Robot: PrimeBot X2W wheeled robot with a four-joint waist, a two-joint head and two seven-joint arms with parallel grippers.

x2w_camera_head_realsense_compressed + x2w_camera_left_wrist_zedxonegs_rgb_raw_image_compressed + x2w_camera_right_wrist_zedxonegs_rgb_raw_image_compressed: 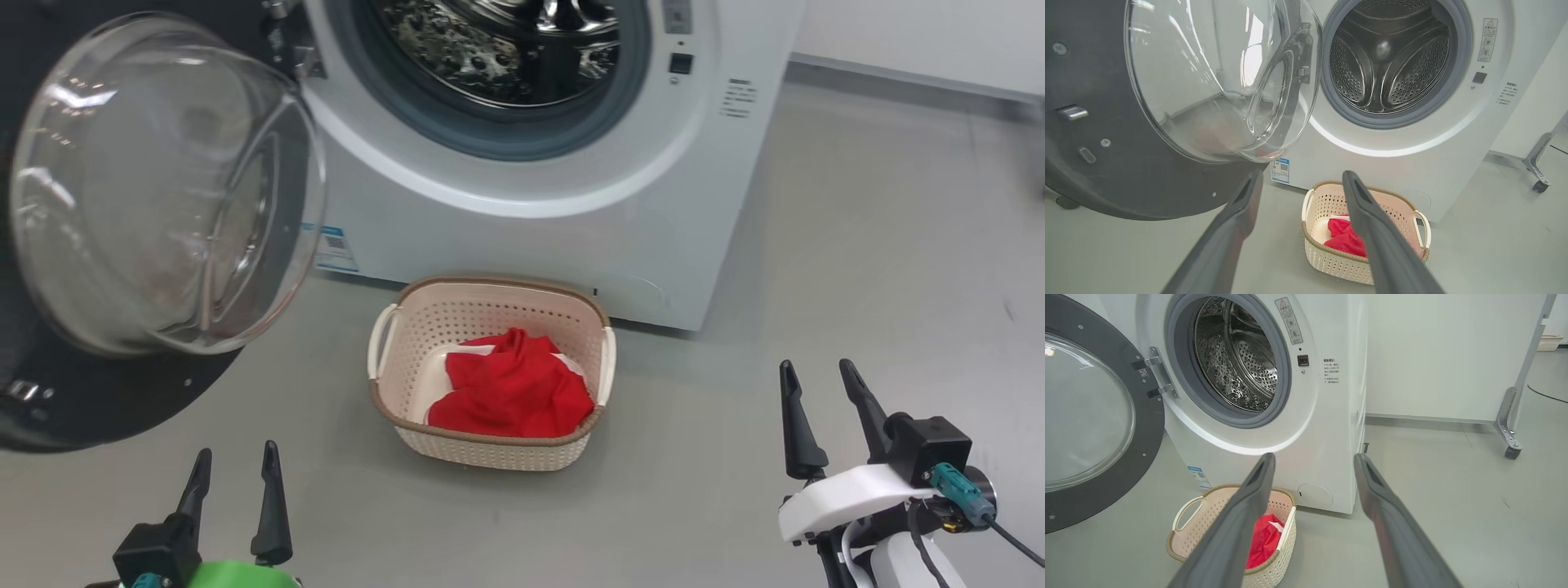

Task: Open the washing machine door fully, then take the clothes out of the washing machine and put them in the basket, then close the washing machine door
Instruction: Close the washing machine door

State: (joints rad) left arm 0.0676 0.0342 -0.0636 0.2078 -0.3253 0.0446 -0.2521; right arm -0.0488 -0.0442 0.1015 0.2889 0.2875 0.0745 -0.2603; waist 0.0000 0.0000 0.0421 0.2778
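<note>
The washing machine [571, 220] stands ahead with its door [155, 196] swung wide to the left, glass bowl facing me. Its steel drum [1388, 61] looks bare inside. The red clothes [510, 388] lie bunched in the cream basket [490, 453] on the floor before the machine, with a bit of white cloth under them. My left gripper [237, 465] hangs open at the lower left, below the door's black rim. My right gripper [820, 377] is open at the lower right, away from the basket. The basket [1274, 567] and red clothes [1263, 539] also lie behind my right fingers.
Grey floor spreads to the right of the machine. A white wall runs behind, and a metal leg on a caster [1511, 437] stands at the far right. A blue sticker [335, 245] sits at the machine's base.
</note>
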